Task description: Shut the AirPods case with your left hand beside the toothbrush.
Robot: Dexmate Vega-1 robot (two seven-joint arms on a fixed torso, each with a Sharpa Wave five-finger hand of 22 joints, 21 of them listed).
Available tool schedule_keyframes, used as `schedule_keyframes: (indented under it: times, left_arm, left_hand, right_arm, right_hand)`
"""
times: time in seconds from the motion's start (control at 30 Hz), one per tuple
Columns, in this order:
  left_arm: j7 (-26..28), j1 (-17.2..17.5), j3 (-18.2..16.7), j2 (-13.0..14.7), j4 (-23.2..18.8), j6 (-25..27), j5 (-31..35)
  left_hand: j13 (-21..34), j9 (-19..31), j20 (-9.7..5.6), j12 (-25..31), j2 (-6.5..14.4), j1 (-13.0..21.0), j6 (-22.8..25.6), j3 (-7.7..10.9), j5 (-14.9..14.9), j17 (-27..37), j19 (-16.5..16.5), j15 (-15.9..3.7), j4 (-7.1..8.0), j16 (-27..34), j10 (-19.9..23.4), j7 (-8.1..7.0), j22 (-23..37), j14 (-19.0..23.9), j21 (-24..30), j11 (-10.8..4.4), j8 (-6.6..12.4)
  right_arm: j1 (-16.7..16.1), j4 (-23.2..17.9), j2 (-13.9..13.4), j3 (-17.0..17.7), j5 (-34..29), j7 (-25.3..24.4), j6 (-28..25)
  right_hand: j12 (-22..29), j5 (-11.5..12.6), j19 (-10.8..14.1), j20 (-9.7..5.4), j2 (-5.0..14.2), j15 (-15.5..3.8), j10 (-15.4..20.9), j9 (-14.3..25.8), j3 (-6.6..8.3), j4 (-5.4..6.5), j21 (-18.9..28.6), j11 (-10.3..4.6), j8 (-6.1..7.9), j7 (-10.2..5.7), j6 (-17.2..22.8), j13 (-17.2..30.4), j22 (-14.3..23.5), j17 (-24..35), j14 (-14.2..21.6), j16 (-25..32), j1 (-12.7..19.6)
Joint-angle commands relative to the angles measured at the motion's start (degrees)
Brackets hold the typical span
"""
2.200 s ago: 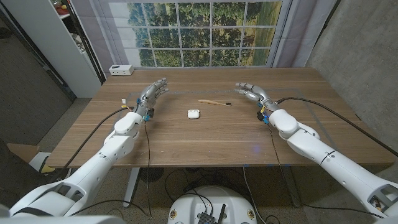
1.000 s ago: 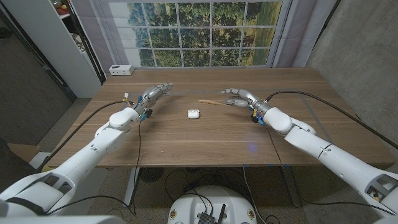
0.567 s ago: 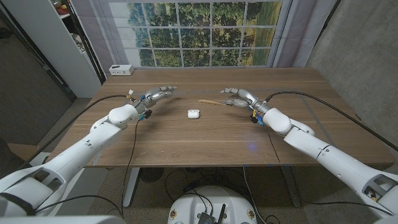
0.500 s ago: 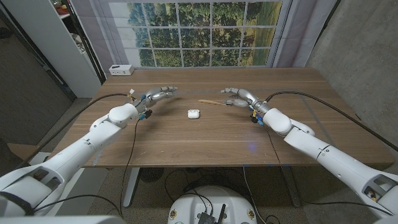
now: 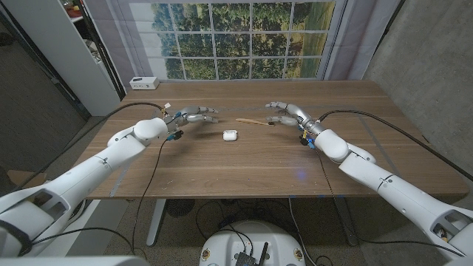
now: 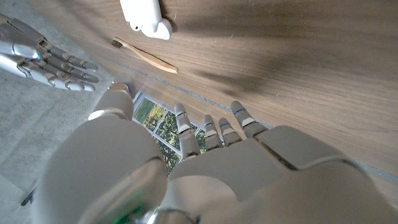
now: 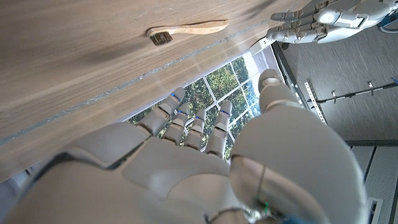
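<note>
With the earbud case (image 5: 230, 135) lying open near the toothbrush (image 5: 256, 122), the empty, spread left hand (image 5: 194, 114) is being held near it, best lowered gently onto the lid.

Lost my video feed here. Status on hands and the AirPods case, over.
Left hand open, short of the AirPods case. Right hand open, near the toothbrush. Case untouched on the table, lid state unclear. Path clear.

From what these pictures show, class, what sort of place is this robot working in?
Probably an indoor lab or test room: a wooden table on a bare floor, concrete walls, and a window-like panel of trees behind it. Cables trail under the table.
</note>
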Motion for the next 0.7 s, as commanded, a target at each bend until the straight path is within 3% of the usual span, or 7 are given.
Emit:
schedule_keyframes:
  times: [0.03, 0.23, 0.4, 0.7]
  left_arm:
    - [-4.07, -5.06, 5.02, 0.57, -1.04, 3.23, 7.97]
    - [-4.53, -6.28, 5.98, 0.2, -0.81, 3.28, 10.4]
    - [-4.56, -7.02, 6.86, 0.03, -1.26, 3.98, 12.86]
    - [-4.95, -8.03, 7.96, -1.05, -0.82, 4.04, 15.04]
  left_hand:
    - [-0.16, 0.07, 0.29, 0.09, -0.82, 0.97, 2.81, -0.73, 1.17, 0.18, -0.76, 0.07, 0.08, 0.22, -1.11, -0.49, 0.24, -1.54, -0.79, 0.04, 0.88]
    - [-0.37, 0.02, 0.3, 0.14, -0.85, 2.03, 5.26, -1.31, 2.14, 0.17, -1.13, 0.02, 0.15, 0.29, -2.24, -1.07, 0.26, -2.71, -1.59, 0.2, 1.45]
    - [-0.58, -0.07, 0.37, 0.36, -0.49, 3.28, 7.75, -1.66, 3.07, 0.16, -1.23, 0.14, 0.19, 0.49, -2.74, -2.44, 0.28, -3.14, -2.24, 0.28, 1.96]
    - [-0.85, -0.22, 0.2, 0.74, 0.1, 4.55, 10.83, -2.11, 3.99, 0.14, -1.15, -0.04, 0.39, 0.7, -2.76, -2.87, 0.31, -3.3, -2.89, 0.48, 2.51]
  right_arm:
    - [-0.74, 0.37, 0.73, 1.02, 0.0, -2.46, 1.53]
    - [-1.66, -0.07, 0.91, 1.51, 0.07, -3.68, 1.49]
    - [-2.66, -0.97, 0.7, 1.95, 0.41, -4.23, 0.95]
    - [-3.79, -1.68, 0.27, 2.64, 0.75, -4.95, 0.75]
  right_hand:
    - [0.27, 0.33, 0.14, -0.11, -0.35, -6.96, 0.01, 0.09, -0.16, 0.11, -0.44, -0.09, -0.21, 0.06, 0.46, 0.33, 0.08, 0.15, 0.18, 0.53, -0.11]
    - [0.28, 0.46, 0.22, -0.14, -0.32, -6.92, -0.04, 0.1, -0.29, 0.17, -0.6, -0.09, -0.2, 0.13, 0.51, 0.33, 0.08, 0.16, 0.22, 0.59, -0.06]
    - [0.31, 0.53, 0.25, -0.16, -0.27, -6.95, -0.02, 0.11, -0.36, 0.2, -0.71, -0.1, -0.19, 0.12, 0.56, 0.33, 0.08, 0.17, 0.22, 0.62, -0.03]
    - [0.34, 0.63, 0.29, -0.19, -0.12, -6.95, -0.03, 0.13, -0.52, 0.35, -0.92, -0.07, -0.2, 0.2, 0.56, 0.34, 0.09, 0.19, 0.26, 0.7, -0.08]
